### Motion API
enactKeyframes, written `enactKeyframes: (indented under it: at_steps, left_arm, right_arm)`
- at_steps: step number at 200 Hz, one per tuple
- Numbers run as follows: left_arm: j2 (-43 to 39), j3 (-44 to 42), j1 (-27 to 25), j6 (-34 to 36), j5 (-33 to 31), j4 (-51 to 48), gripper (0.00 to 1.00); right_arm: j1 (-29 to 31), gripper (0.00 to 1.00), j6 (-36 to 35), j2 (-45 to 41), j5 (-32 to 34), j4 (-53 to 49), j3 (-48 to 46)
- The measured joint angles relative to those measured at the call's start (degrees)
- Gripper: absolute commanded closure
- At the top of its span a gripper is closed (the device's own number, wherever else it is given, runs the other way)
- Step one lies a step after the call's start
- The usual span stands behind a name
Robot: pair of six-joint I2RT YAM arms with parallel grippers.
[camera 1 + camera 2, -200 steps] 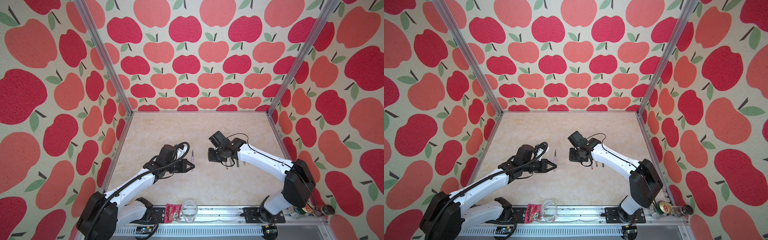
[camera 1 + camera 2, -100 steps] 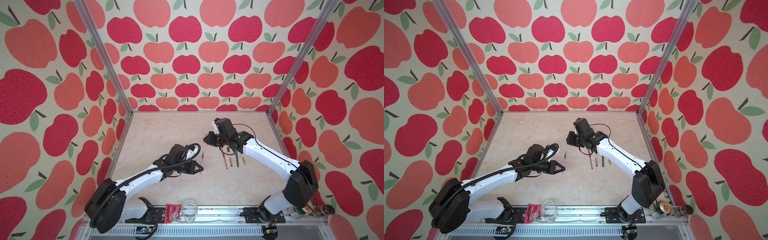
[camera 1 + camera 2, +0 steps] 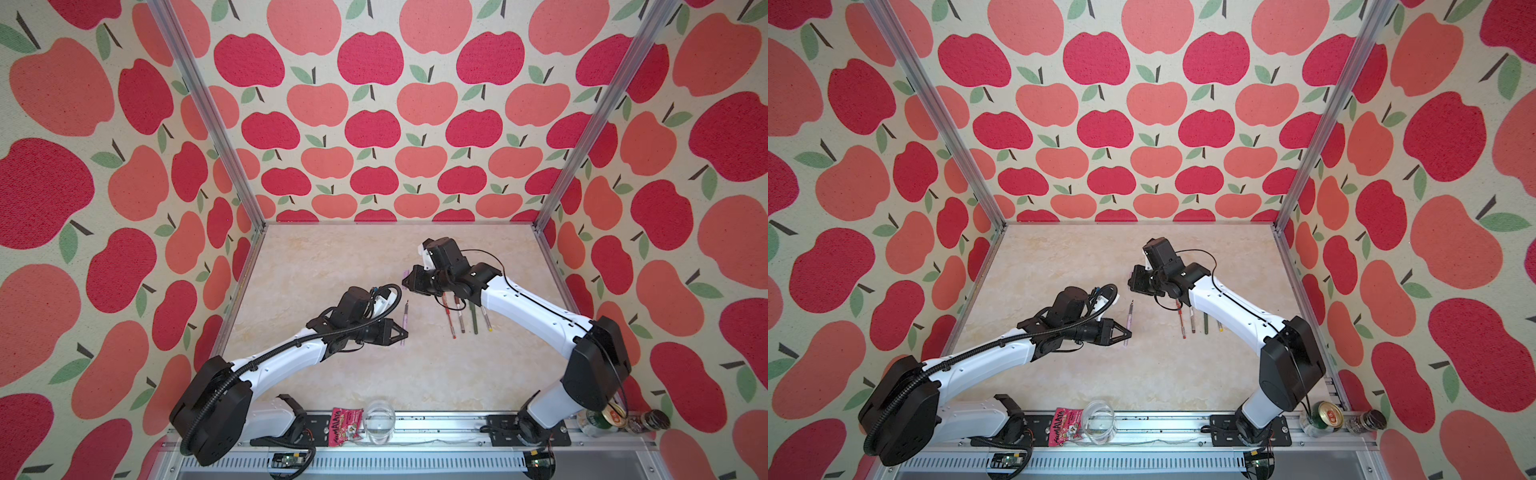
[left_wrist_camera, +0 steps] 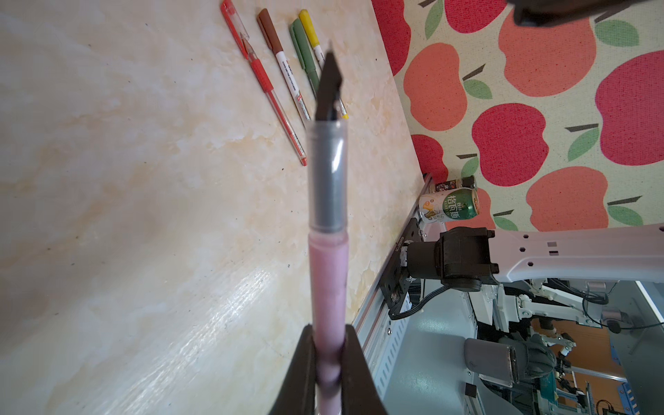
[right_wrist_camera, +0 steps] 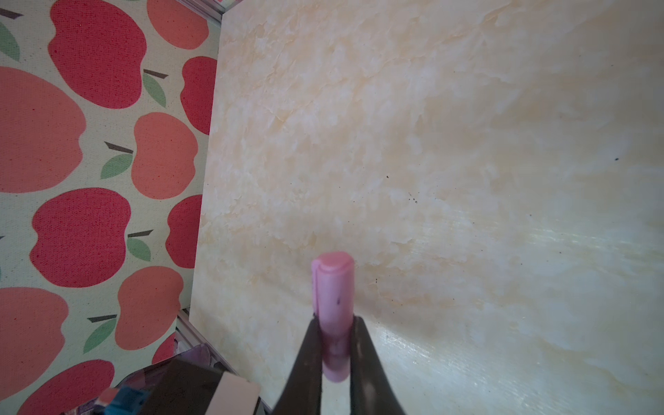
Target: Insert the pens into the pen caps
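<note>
Clamping one lilac-pink pen [image 4: 327, 273] in my left gripper [image 4: 328, 334] | my right gripper [image 5: 336, 323] pinching one pink cap [image 5: 334, 287] | four capped pens [image 4: 289, 77] on table [image 4: 143, 179]

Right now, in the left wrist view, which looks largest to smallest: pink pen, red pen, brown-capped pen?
1. pink pen, enlarged by nearness to the camera.
2. red pen.
3. brown-capped pen, shorter.

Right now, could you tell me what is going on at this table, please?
The left gripper holds the lilac-pink pen by its barrel, nib bare. The right gripper holds the pink cap, a gap apart from the nib; the pen is not yet capped. On the table lie four other pens, capped, in a row.
</note>
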Motion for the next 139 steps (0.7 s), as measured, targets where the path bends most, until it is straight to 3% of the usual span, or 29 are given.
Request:
enactKeyframes:
  at_steps: [139]
  left_arm:
    - [-0.15, 0.0, 0.0, -0.42, -1.86, 2.1, 1.0]
  right_arm:
    - [1.88, 0.91, -0.61, -1.79, 1.11, -2.08, -2.25]
